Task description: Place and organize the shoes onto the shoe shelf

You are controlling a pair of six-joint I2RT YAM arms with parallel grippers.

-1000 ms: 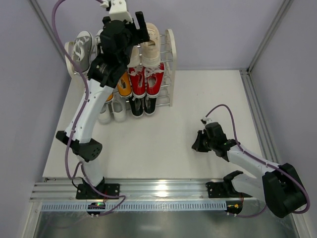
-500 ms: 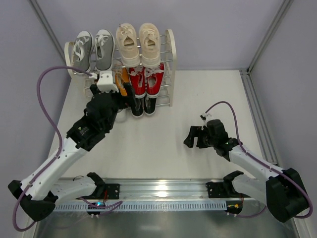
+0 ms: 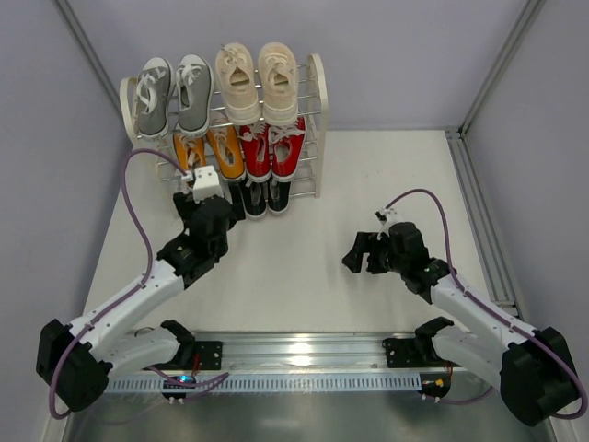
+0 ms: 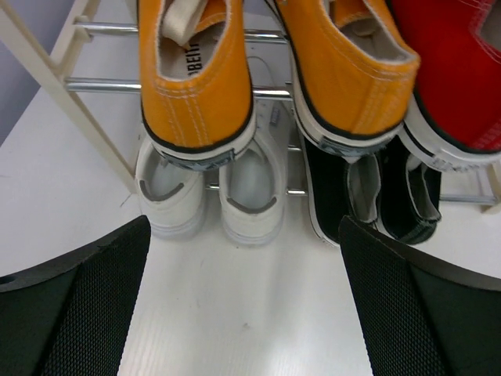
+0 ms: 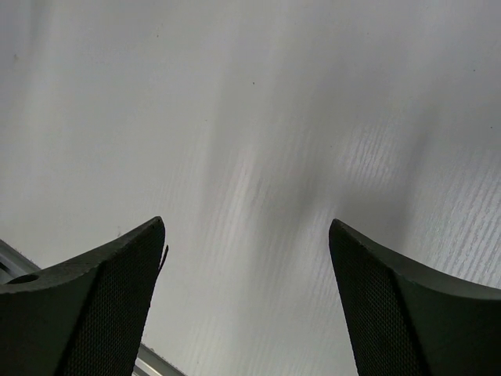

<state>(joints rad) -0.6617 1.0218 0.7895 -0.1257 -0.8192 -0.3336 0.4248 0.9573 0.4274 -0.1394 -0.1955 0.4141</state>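
Left hand (image 3: 213, 204) open, empty, at 6 o'clock of shoe shelf (image 3: 318, 92). Right hand (image 3: 361, 253) open, empty, over counter (image 3: 294, 276). Shoes (image 3: 241, 78) shelved.

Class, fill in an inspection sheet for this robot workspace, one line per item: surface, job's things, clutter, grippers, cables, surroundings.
Surface: white table, bare in front of the shelf.
Job's things: shelf at the far left, holding six pairs. Grey shoes and cream shoes on top, orange shoes and red shoes in the middle, white shoes and black shoes at the bottom.
Clutter: nothing seen.
Grippers: left gripper open, empty, facing the shelf. Right gripper open, empty, over bare table.
Cables: purple cables loop along both arms.
Surroundings: pale walls; metal rail at the near edge.
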